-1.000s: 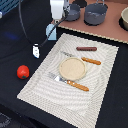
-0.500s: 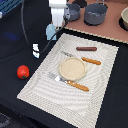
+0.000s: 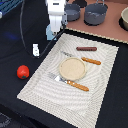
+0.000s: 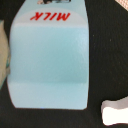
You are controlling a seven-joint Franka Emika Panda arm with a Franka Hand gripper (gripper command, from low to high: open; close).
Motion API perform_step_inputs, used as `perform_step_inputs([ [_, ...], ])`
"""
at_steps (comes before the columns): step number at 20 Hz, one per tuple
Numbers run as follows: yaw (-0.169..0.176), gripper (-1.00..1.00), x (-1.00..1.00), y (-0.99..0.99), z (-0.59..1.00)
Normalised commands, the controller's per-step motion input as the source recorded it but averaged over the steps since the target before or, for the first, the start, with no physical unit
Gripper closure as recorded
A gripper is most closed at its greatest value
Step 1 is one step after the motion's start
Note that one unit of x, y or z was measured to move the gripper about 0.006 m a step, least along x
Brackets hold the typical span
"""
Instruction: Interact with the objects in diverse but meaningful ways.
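Milk carton [image 4: 50, 57] fills wrist view, "MILK" on face; in exterior view at upper left [image 3: 51, 34], under gripper [image 3: 54, 26] — looks light, rigid, smooth; grip flat side walls. Finger spread: cannot tell. Only exterior view shows tomato [image 3: 22, 72], sausage [image 3: 86, 49], plate [image 3: 73, 68].

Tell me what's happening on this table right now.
A single robot arm has its gripper low over the milk carton, at the far corner of the striped placemat. The wrist view is filled by the carton, with the little white bottle lying nearby. The jaws are not closed on the carton. A red tomato sits off the mat on the dark cloth, and a brown sausage lies beyond the tan plate with its orange-handled cutlery.
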Motion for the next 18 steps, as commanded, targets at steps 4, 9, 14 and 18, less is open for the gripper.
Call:
perform_step_inputs([
  [4,0.026,1.00,-0.23,-0.01,-0.23],
  [9,0.033,-1.00,-0.24,0.06,-0.03],
  [14,0.066,-1.00,-0.42,0.12,-0.09],
  [18,0.079,-1.00,-0.48,0.12,-0.13],
])
